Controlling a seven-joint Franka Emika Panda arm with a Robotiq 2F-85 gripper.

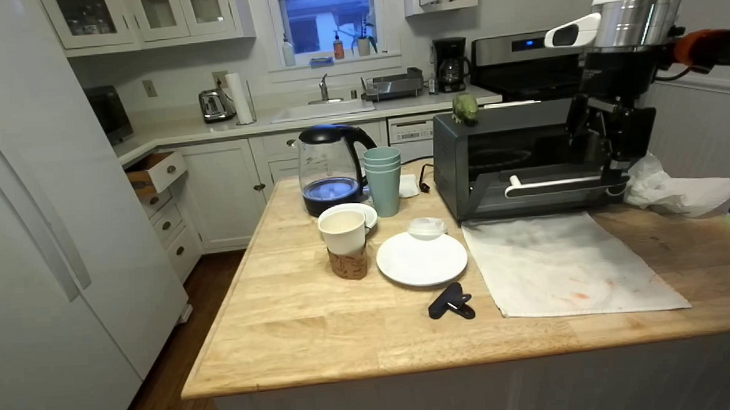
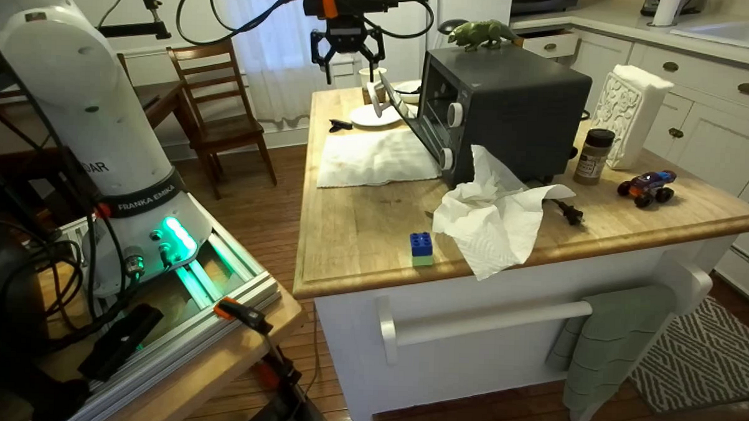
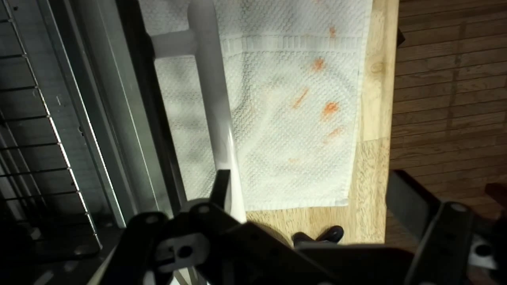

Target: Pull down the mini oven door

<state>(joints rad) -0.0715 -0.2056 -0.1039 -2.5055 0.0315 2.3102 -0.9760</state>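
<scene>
The mini oven (image 1: 450,157) is a dark box on the wooden island; it also shows in an exterior view (image 2: 528,85), with silver knobs. Its door (image 1: 488,197) is partly open, its upper edge tilted outward from the oven; the dark door panel also shows edge-on in an exterior view (image 2: 408,112). The bar handle (image 1: 554,184) is pale and also runs through the wrist view (image 3: 214,91). My gripper (image 2: 350,77) is open and empty, pointing down at the handle. In the wrist view (image 3: 317,194), one finger overlaps the handle and the other is out over the floor. I cannot tell whether the finger touches the handle.
A white towel (image 1: 574,269) lies before the oven. A plate (image 1: 422,259), black clip (image 1: 451,302), paper cup (image 1: 346,243), green cups (image 1: 384,188) and kettle (image 1: 329,169) stand beside it. A toy dinosaur (image 2: 480,33) is on the oven; crumpled paper (image 2: 492,221) lies near its knobs.
</scene>
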